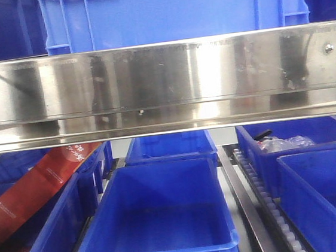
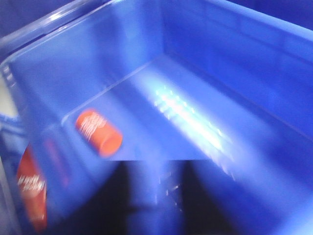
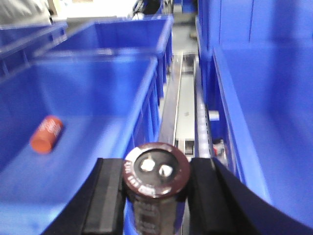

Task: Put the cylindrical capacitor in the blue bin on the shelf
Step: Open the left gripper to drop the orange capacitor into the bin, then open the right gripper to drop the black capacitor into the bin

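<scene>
In the right wrist view my right gripper [image 3: 157, 188] is shut on the cylindrical capacitor [image 3: 155, 172], a dark cylinder with a pale rim and two silvery terminals on its top. It hangs above the right wall of a blue bin [image 3: 105, 78] that holds an orange cylinder [image 3: 46, 133]. The left wrist view is blurred. My left gripper [image 2: 164, 198] shows as two dark fingers [image 2: 128, 196] apart with nothing between them, inside a blue bin [image 2: 234, 63] near the orange cylinder [image 2: 98, 132]. The shelf's shiny steel rail [image 1: 163, 84] crosses the front view; neither gripper shows there.
A roller track [image 3: 188, 107] runs between the bins, with another blue bin [image 3: 264, 112] to its right. In the front view a blue bin [image 1: 171, 8] stands on the upper tier, an empty one [image 1: 162, 247] lies below, and a red strip [image 1: 36, 185] leans at the left.
</scene>
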Robot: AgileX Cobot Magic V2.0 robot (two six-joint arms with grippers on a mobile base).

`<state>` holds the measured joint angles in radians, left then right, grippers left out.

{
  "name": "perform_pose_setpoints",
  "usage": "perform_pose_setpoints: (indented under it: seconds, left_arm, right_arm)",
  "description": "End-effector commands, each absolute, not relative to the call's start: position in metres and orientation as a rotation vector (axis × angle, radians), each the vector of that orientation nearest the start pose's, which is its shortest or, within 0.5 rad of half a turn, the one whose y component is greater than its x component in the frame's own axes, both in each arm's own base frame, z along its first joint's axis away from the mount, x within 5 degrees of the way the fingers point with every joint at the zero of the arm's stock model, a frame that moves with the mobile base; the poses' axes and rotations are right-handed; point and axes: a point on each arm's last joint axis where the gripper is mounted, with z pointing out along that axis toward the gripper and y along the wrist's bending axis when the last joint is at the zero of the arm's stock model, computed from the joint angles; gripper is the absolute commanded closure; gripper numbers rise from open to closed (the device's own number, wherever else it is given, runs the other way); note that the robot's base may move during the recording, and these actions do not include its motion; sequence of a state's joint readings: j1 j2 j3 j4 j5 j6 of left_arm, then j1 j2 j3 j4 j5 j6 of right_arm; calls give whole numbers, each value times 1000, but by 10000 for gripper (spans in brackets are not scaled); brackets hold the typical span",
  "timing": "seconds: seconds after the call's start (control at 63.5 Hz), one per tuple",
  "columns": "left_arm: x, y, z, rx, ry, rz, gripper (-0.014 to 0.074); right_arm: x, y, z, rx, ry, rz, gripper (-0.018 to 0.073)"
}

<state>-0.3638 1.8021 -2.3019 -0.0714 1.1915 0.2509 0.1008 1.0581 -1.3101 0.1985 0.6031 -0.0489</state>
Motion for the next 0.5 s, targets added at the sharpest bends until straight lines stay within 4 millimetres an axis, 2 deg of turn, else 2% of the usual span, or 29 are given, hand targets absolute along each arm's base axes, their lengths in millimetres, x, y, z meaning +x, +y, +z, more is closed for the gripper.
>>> perform_pose_setpoints:
  seconds: [0.0, 0.268, 0.362, 0.488]
  left_arm:
    - [338, -125, 504, 635, 2081, -148, 708]
    - [325, -84, 508, 484, 2132, -143, 708]
    - [314, -72, 503, 454, 2168, -153, 708]
    - [299, -62, 493, 413, 2177, -176, 708]
  right_arm:
    - [225, 39, 479, -109, 1817, 257, 721]
    - [281, 83, 496, -260, 1834, 326, 721]
    - [301, 97, 492, -293, 1867, 344, 721]
    - [332, 116, 477, -330, 1924, 361, 721]
